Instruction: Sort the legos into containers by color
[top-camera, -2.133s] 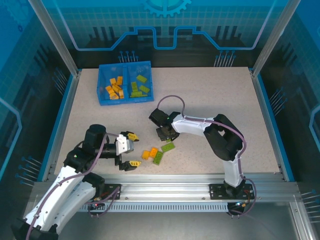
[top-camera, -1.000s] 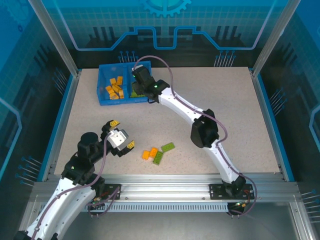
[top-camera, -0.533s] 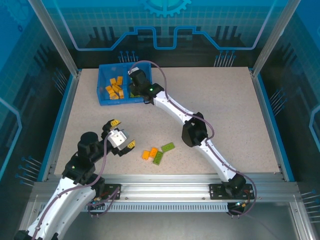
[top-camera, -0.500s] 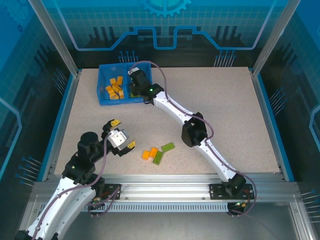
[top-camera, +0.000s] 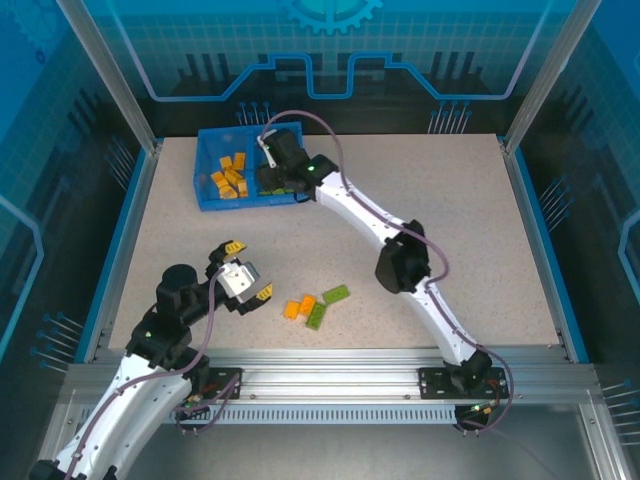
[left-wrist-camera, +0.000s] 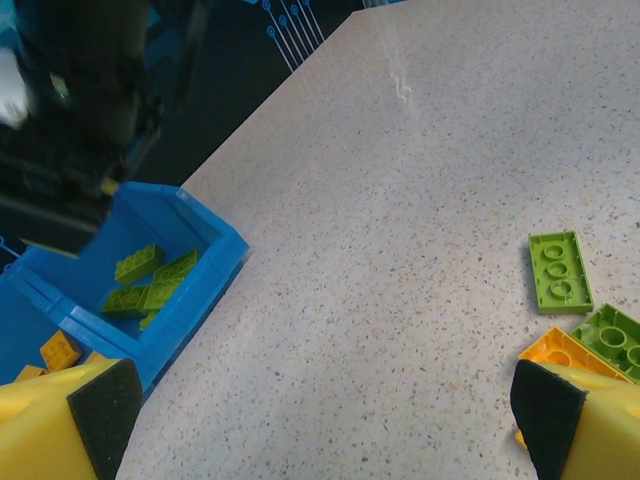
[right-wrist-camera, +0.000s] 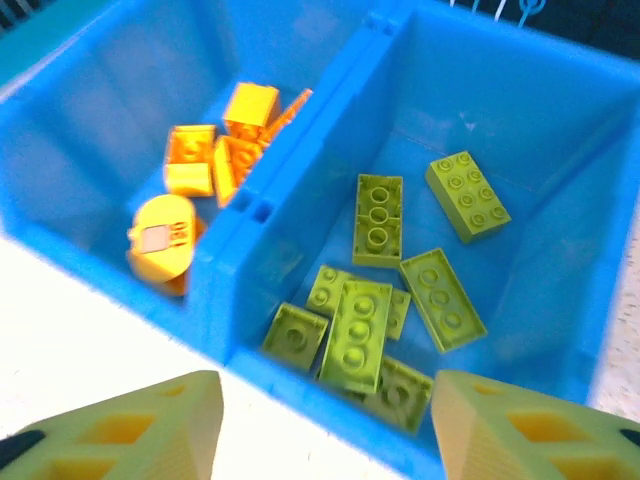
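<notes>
I see right gripper (right-wrist-camera: 322, 405) fingers parted, nothing between, hanging over bin (right-wrist-camera: 300, 165) right compartment. Green legos (right-wrist-camera: 362, 330) lie inside, orange legos (right-wrist-camera: 215, 160) in left compartment. Left gripper (top-camera: 247, 268) spread wide, empty, near loose legos (top-camera: 315, 305) on table (top-camera: 450, 220).

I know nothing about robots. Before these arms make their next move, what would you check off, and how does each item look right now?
1. Is the right pincer empty above the blue bin? Ok: its fingers are apart with nothing between them.
2. Are the colours kept separate? Ok: the green bricks lie in one compartment and the orange bricks in the other.
3. Is the left pincer open and empty? Ok.
4. Is the table free of loose bricks? Not ok: a few green and orange ones lie near the left pincer.
5. Are the arms apart from each other? Ok.
</notes>
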